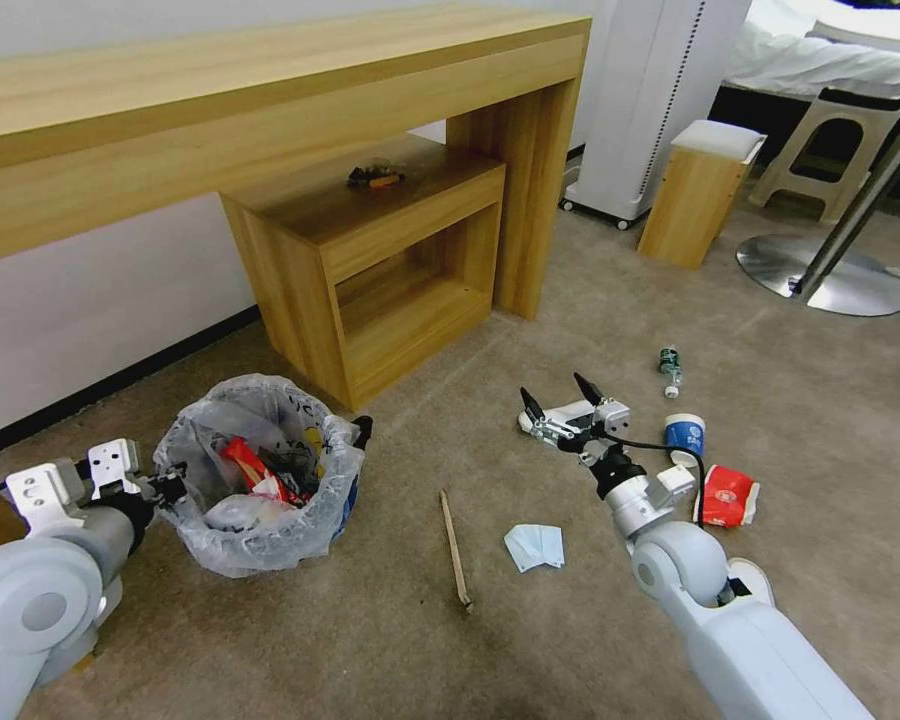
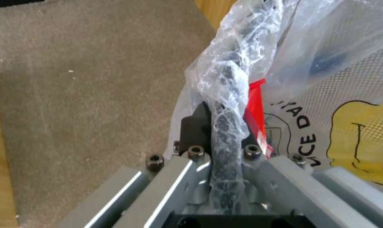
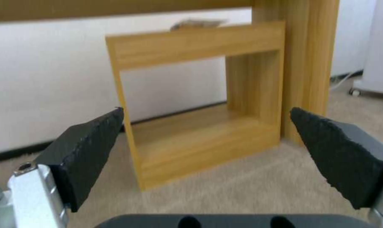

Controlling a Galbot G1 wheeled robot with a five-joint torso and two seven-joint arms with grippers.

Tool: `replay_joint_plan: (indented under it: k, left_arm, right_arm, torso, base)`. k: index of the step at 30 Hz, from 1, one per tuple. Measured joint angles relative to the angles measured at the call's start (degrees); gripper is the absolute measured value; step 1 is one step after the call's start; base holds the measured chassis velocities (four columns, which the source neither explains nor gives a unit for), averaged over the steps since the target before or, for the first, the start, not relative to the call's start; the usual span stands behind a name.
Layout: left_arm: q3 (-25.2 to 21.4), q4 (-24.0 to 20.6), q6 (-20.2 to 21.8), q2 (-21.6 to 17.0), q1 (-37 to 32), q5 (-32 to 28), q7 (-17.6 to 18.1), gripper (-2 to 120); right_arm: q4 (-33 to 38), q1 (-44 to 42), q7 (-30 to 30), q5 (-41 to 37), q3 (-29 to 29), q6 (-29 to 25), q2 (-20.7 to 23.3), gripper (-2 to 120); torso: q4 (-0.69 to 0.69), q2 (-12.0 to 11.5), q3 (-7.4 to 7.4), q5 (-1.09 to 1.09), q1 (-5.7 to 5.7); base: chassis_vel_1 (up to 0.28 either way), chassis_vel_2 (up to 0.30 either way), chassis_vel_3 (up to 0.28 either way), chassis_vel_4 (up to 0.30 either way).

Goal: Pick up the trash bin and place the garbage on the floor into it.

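1. Your left gripper [image 2: 225,133] is pinched on the rim of the trash bin [image 1: 260,475], with the crinkled plastic liner [image 2: 225,72] caught between its fingers; the bin sits at the left on the floor [image 1: 370,620], just in front of the low wooden shelf unit [image 1: 390,260].
2. Your right gripper [image 1: 560,395] hangs above the carpet with its 2 fingers spread wide and nothing between them, facing the shelf unit.
3. Loose garbage near that arm, counted: 1 stick [image 1: 456,550], 1 folded tissue [image 1: 535,546], 1 blue cup [image 1: 684,434], 1 red wrapper [image 1: 727,495], 1 small bottle [image 1: 670,365].
4. Inside the bin you can see red wrappers [image 1: 255,470] and clear plastic; the rest is too tangled to count.
5. A white object [image 1: 752,578] by your right arm is partly hidden by the arm.
6. Something small and dark [image 1: 374,177] lies on top of the shelf unit, hard to make out.
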State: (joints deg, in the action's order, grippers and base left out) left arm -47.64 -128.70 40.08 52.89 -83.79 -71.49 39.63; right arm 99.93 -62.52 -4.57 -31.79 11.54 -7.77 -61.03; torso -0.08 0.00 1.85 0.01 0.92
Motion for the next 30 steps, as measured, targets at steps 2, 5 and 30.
replay_joint_plan:
  k: [2, 5, 30]
  left_arm:
    - [-0.12, 0.0, 0.0, -0.06, -0.01, 0.03, 0.0, 0]
    - [-0.47, -0.01, 0.0, -0.22, -0.12, 0.07, 0.01, 0]
    - [-0.93, -1.21, 0.0, 0.45, -0.73, 0.34, -0.03, 0]
  right_arm:
    - [0.08, 0.22, -0.01, 0.15, -0.14, 3.03, 0.29, 100]
    - [0.97, 0.27, -0.03, 0.16, -0.19, 9.26, 1.13, 100]
    - [-2.15, 2.68, -1.4, 0.75, -10.26, 40.07, 2.21, 100]
  torso:
    - [0.01, 0.0, 0.0, 0.0, 0.0]
    - [0.01, 0.0, 0.01, 0.0, 0.0]
    - [0.0, 0.0, 0.01, -0.02, 0.0]
  base:
    - [0.0, 0.0, 0.0, 0.0]
    - [0.0, 0.0, 0.0, 0.0]
    - [0.0, 0.0, 0.0, 0.0]
